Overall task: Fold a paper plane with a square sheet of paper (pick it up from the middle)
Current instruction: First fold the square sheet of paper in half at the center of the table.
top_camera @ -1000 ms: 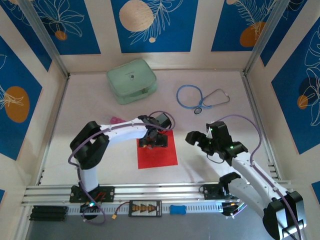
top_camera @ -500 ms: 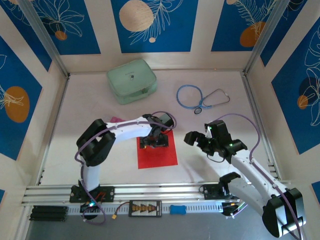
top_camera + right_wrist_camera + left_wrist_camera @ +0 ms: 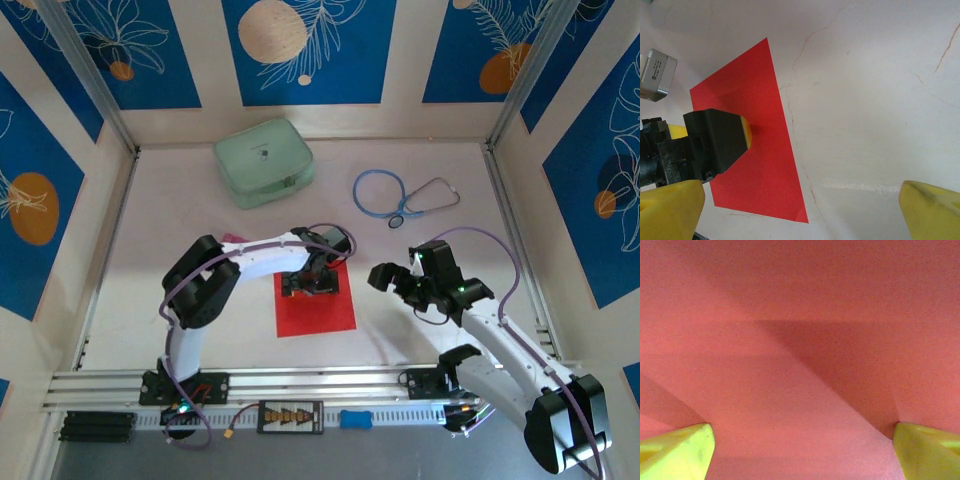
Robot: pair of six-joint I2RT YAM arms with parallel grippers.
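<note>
My L tool (image 3: 309,284) sits jaws wide over the thin bright-red square paper sheet (image 3: 322,314), frame centre, prob. for mid pickup. R tool (image 3: 393,281) wide, empty, centre-right.

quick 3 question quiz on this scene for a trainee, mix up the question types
1. Fill the gap: the right fingers stand ____ (open or shut).
2. True or false: the sheet is already folded into a dart.
3. Which fingers are over the sheet?
A. the left fingers
B. the right fingers
C. both

Key
1. open
2. false: it lies flat and unfolded
3. A: the right fingers are off to the sheet's right
</note>
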